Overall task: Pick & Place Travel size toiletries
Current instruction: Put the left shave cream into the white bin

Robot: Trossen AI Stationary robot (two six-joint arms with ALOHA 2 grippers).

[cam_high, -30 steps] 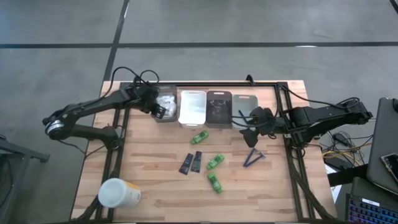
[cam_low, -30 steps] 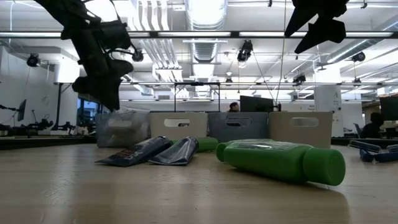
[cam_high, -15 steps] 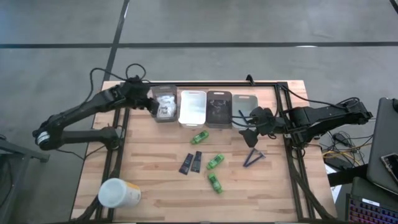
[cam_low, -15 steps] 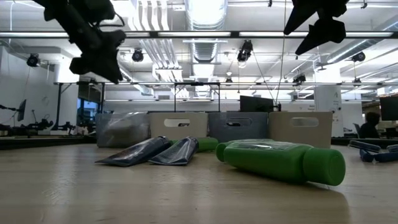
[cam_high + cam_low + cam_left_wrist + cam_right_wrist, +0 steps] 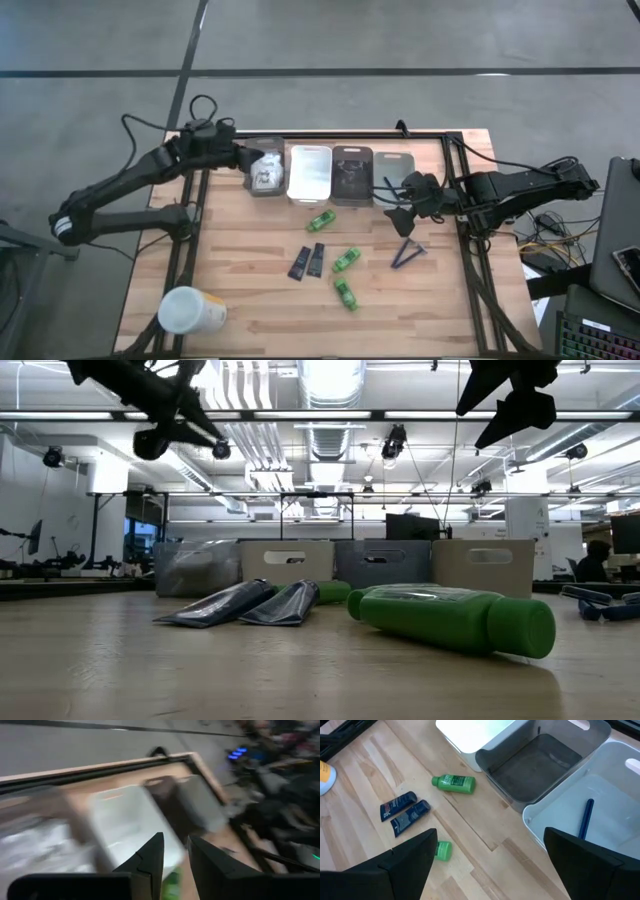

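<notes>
On the table lie three green bottles (image 5: 321,221) (image 5: 346,260) (image 5: 346,294), two flat black sachets (image 5: 308,261) and a pair of dark sticks (image 5: 408,253). White packets (image 5: 263,173) sit in the clear bin (image 5: 266,150), and a blue stick (image 5: 585,817) lies in the light grey bin (image 5: 393,172). My left gripper (image 5: 245,162) hovers high at the clear bin's left edge, open by a narrow gap and empty (image 5: 175,842). My right gripper (image 5: 400,205) hangs wide open and empty above the light grey bin's near edge (image 5: 490,835).
Four bins stand in a row along the far side: clear, white (image 5: 310,172), dark grey (image 5: 352,175), light grey. A big white-and-yellow cup (image 5: 190,311) lies at the near left corner. A black frame (image 5: 350,135) runs along the far edge. Bare wood lies near right.
My left gripper has risen from just over the clear bin and drawn back a little toward the table's far left, with its arm swinging out the same way. Nothing on the table has moved.
</notes>
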